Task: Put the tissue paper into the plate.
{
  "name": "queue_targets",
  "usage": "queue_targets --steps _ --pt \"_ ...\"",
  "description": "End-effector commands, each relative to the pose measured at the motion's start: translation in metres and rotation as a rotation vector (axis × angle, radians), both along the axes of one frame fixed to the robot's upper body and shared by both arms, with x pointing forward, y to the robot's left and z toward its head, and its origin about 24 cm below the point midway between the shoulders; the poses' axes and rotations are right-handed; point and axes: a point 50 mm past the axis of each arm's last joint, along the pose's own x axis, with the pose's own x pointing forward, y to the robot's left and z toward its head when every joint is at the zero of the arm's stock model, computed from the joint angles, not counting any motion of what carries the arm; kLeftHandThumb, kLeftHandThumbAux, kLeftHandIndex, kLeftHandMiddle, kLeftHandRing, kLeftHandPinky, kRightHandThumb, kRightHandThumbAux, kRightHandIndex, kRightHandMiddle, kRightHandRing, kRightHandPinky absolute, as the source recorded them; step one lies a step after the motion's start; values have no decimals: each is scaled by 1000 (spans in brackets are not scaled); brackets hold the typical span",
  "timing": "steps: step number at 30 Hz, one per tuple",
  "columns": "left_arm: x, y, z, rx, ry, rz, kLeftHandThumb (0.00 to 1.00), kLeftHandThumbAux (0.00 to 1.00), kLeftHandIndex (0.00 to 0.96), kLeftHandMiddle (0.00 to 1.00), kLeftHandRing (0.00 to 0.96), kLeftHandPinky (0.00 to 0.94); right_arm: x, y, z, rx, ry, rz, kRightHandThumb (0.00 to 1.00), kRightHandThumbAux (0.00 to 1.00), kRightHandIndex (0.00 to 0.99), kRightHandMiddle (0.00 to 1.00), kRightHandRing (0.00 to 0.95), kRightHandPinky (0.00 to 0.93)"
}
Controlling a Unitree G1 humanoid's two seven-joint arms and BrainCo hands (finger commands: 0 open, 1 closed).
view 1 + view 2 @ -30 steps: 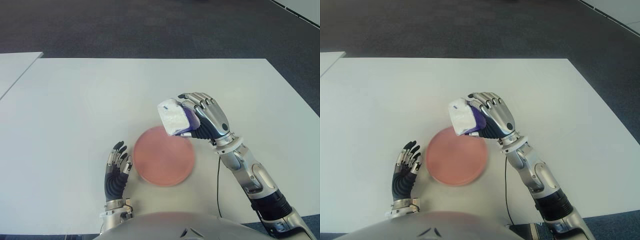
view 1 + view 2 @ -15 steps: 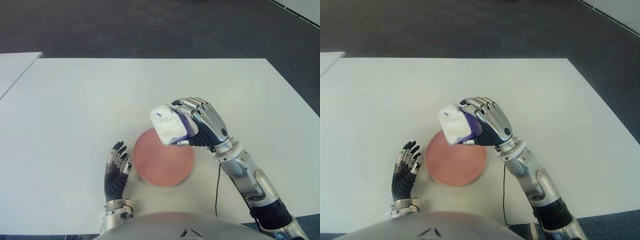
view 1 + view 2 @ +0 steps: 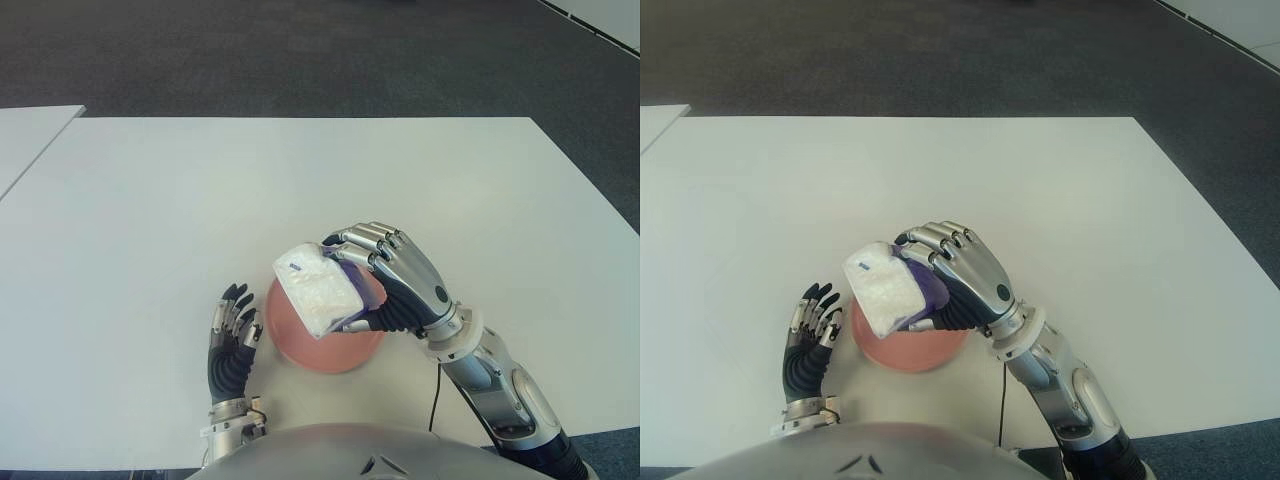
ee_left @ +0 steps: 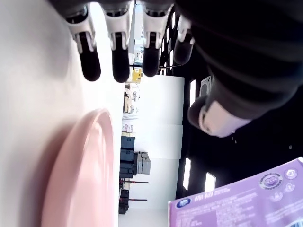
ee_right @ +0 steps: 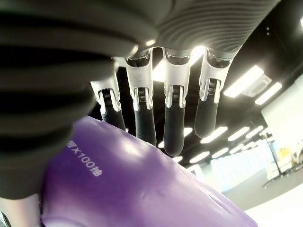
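A white and purple tissue pack (image 3: 319,291) hangs above the pink plate (image 3: 330,352), held in my right hand (image 3: 385,282) with its fingers curled over the top. The right wrist view shows those fingers (image 5: 173,123) pressed on the purple wrapper (image 5: 132,189). The pack covers most of the plate from above. My left hand (image 3: 233,335) shows just left of the plate near the table's front edge, fingers relaxed and holding nothing. In the left wrist view the plate's rim (image 4: 90,165) lies close beside those fingers (image 4: 120,56), with the pack (image 4: 251,198) above.
The white table (image 3: 200,200) stretches wide behind and to both sides of the plate. A second white table (image 3: 30,135) stands at the far left. A thin black cable (image 3: 436,385) runs along my right forearm. Dark carpet lies beyond the table.
My right hand has carried the tissue pack left and toward me, from the plate's far right edge to above its middle. The left hand has not moved.
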Motion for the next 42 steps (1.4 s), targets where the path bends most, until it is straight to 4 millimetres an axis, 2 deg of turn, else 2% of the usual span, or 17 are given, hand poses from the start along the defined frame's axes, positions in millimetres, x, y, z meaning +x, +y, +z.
queue_targets --steps 1,12,26,42 --pt "-1 -11 -10 -77 68 42 263 657 122 178 218 262 -3 1 -4 -33 18 32 712 715 438 891 876 870" --pt "-3 -11 -10 -58 76 50 254 663 92 162 202 223 6 4 -26 -103 31 53 711 715 438 906 883 875" --pt "-4 -11 -9 -32 84 44 234 663 108 144 175 193 7 4 -35 -133 38 17 710 715 438 901 886 878" --pt "-3 -11 -10 -40 77 59 235 657 119 145 168 194 12 4 -37 -151 38 -14 709 715 438 914 889 876"
